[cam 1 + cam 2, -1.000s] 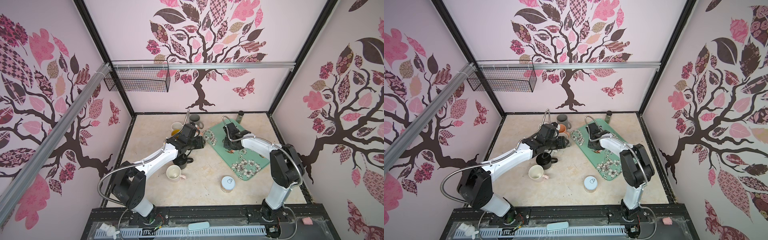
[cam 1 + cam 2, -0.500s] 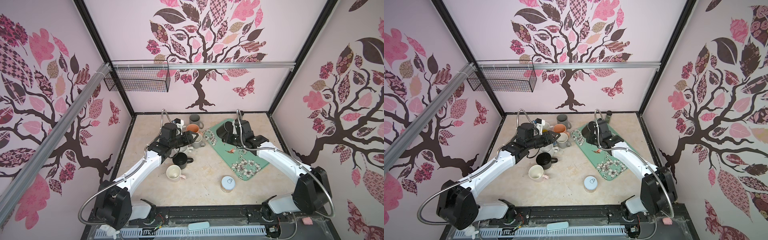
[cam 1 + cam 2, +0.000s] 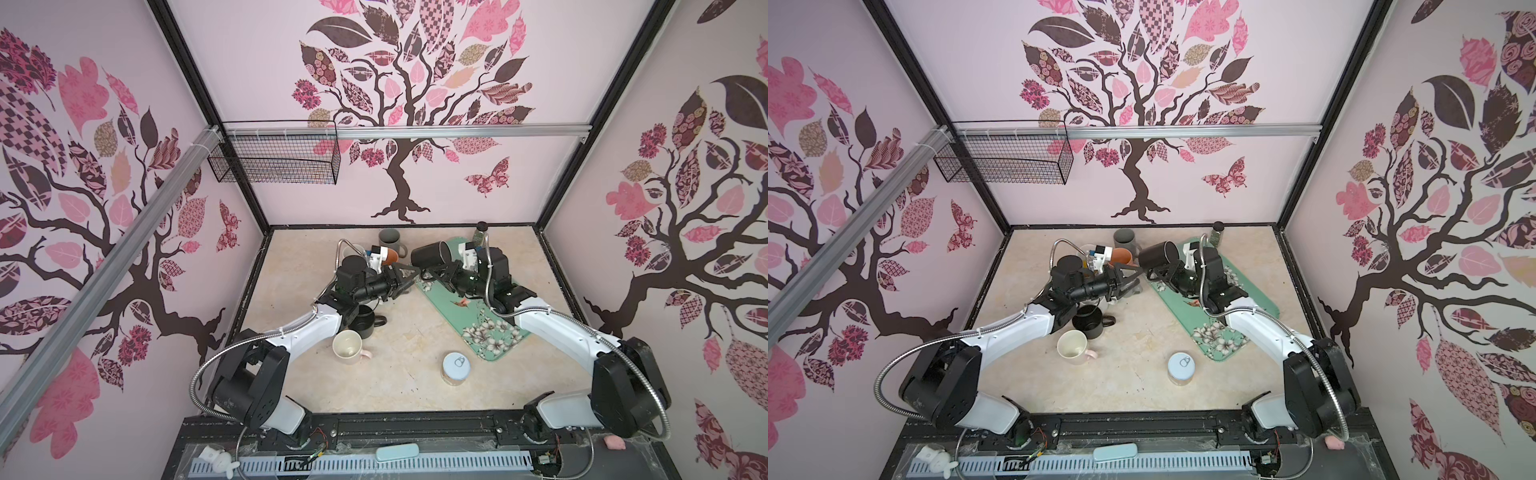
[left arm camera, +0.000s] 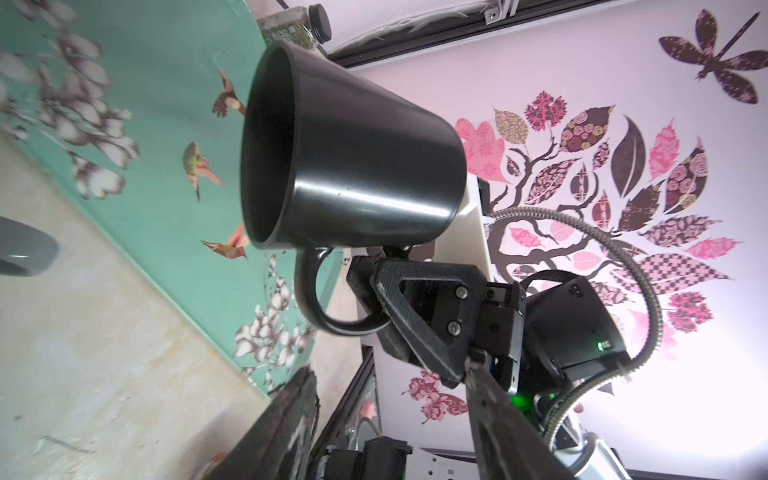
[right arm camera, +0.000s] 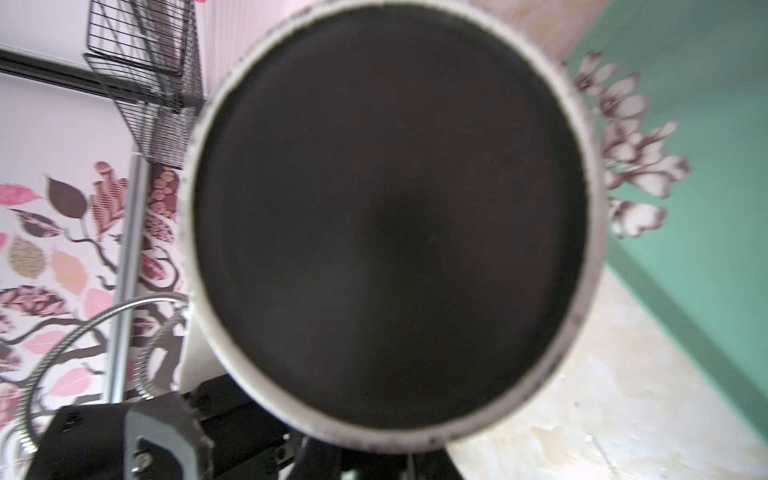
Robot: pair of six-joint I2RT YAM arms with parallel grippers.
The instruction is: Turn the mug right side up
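The black mug [image 3: 430, 254] [image 3: 1158, 255] hangs on its side in the air above the far-left end of the green tray [image 3: 478, 328]. My right gripper [image 3: 432, 276] [image 3: 1162, 277] is shut on its handle [image 4: 316, 299] from below. The mug [image 4: 353, 166] fills the left wrist view, its mouth partly towards that camera. In the right wrist view its flat base [image 5: 390, 216] takes up most of the frame and hides most of my right gripper [image 5: 365, 461]. My left gripper [image 3: 409, 277] [image 3: 1136, 279] [image 4: 386, 415] is open and empty, pointing at the mug from the left, a little apart from it.
Under the left arm stand an upright black mug [image 3: 365, 322] and a cream mug [image 3: 348, 347]. A grey mug [image 3: 390, 240] and an orange mug [image 3: 388, 255] sit behind. A white-lidded tin [image 3: 457, 368] stands near the front, a spice bottle [image 3: 481, 232] at the back, and a wire basket [image 3: 274, 160] on the wall.
My right gripper has lifted the black mug off the tray and tipped it onto its side. My left gripper has opened wider and moved towards the mug.
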